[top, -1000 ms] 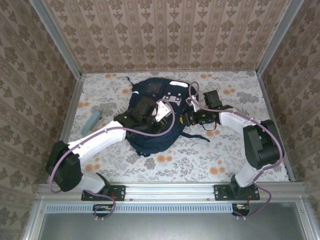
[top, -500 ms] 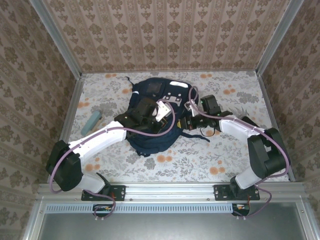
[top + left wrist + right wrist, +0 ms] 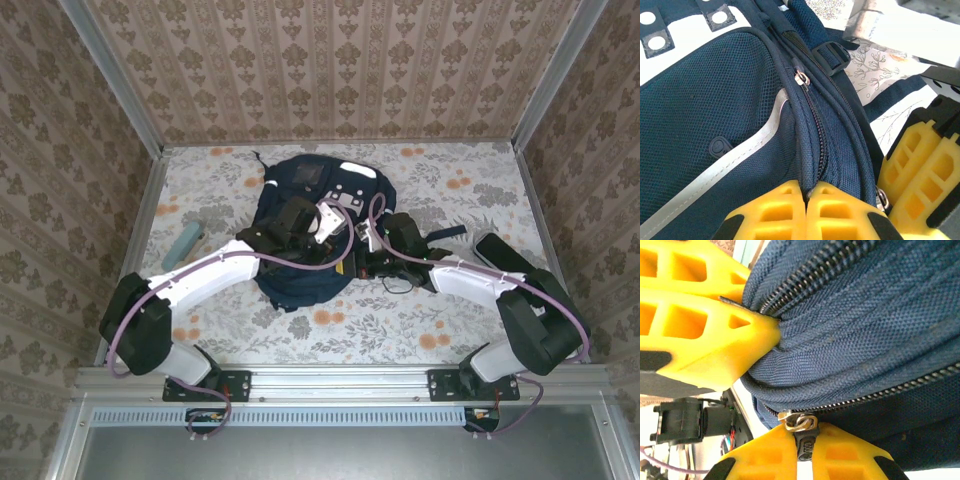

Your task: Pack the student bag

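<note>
The student bag (image 3: 300,185), navy with white stripes, lies flat mid-table. My left gripper (image 3: 338,256) is shut on a fold of its fabric beside a zip line (image 3: 812,125); the jaws (image 3: 806,192) pinch the seam. Close to its right, my right gripper (image 3: 366,264) is shut on a black zipper pull (image 3: 804,442) at the bag's (image 3: 865,315) right edge. The metal slider (image 3: 799,421) sits just above the right gripper (image 3: 804,432) tips. The left gripper's yellow fingers (image 3: 705,335) show in the right wrist view, and the right one's fingers (image 3: 920,170) in the left wrist view.
A teal oblong object (image 3: 183,243) lies on the floral tabletop left of the bag. A dark flat object (image 3: 497,250) and a blue strap (image 3: 445,234) lie to the right. Patterned walls close in three sides.
The right arm has swung left and nearer, bringing its gripper to the bag's right edge, and its jaws have closed on the zipper pull. The left gripper has kept its pinch.
</note>
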Motion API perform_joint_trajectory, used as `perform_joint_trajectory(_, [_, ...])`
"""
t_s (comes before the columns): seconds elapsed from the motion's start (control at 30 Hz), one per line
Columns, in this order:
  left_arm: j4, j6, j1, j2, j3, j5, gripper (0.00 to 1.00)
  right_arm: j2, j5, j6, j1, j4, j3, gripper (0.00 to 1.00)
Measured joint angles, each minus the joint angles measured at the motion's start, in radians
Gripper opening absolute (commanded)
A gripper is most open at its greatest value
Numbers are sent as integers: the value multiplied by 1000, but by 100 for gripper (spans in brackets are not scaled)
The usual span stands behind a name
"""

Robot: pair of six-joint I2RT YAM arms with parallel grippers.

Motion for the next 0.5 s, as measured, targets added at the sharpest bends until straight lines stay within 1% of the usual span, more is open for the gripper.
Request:
perform_joint_trajectory(0.23, [61,-63,2,39,-5,27,0,9,64,104,45,97,-32,10])
perform_joint_trajectory(0.3, [74,-77,6,43,-8,30,0,18,83,128,55,123,-37,12])
perform_joint_trajectory(0.37, [83,-82,8,44,-10,32,0,16,101,139,56,129,-43,18])
perform_joint_trajectory(0.47, [109,-84,9,44,-17,39,0,-19,130,143,57,114,-56,31])
perform_joint_trajectory(0.5, [124,-85,13,44,-22,45,0,-49,135,141,56,98,-65,37])
